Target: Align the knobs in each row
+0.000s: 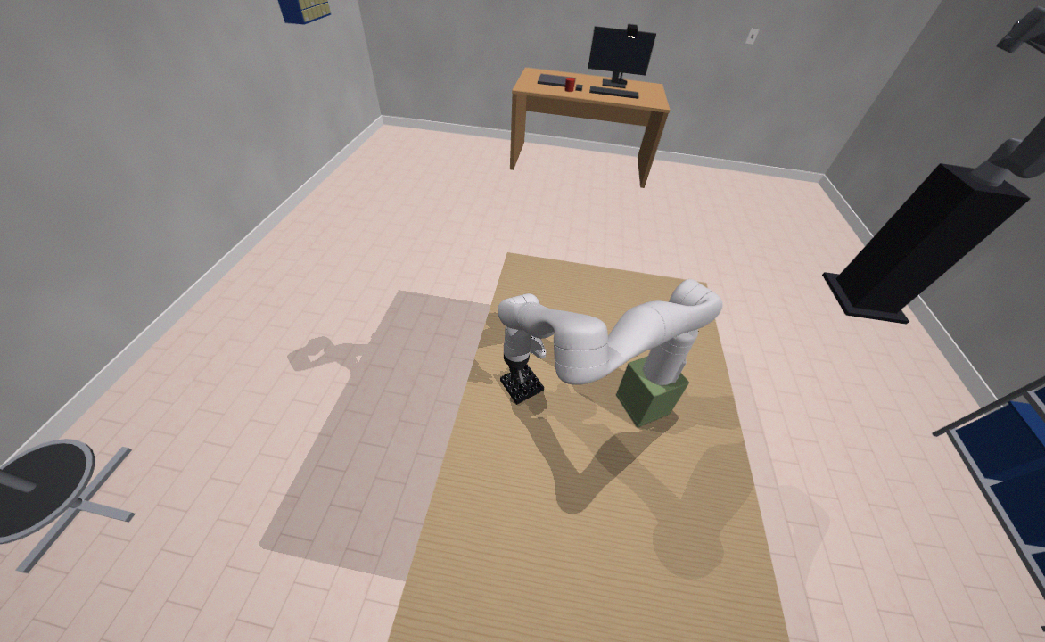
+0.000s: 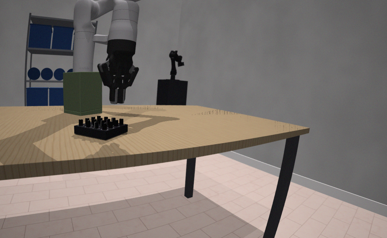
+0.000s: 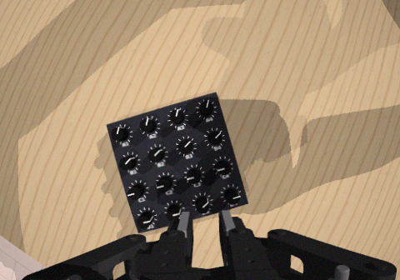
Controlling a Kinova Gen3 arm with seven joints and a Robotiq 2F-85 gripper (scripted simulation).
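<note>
A pale wood table [image 1: 590,558] [image 2: 218,127] [image 3: 62,105] stands on a pinkish tiled floor [image 1: 310,199] [image 2: 129,213] between grey walls. The black knob box [image 1: 522,397] [image 2: 89,132] [image 3: 172,135] sits upright on the table, left of the green pedestal [image 1: 639,399] [image 2: 82,93] in the top view. The claw [image 1: 519,378] [image 2: 117,101] [image 3: 206,224] points downward above the table, its tips higher than the knobs and apart from the box in the exterior view. In the wrist view, the tips overlap the box's near edge, by row D. The claw is slightly open, a narrow gap between its fingers, holding nothing. Rows A, B and C each show broadly matching lines; knob D3 [image 3: 202,204] shows a steeper slant than its row neighbours.
</note>
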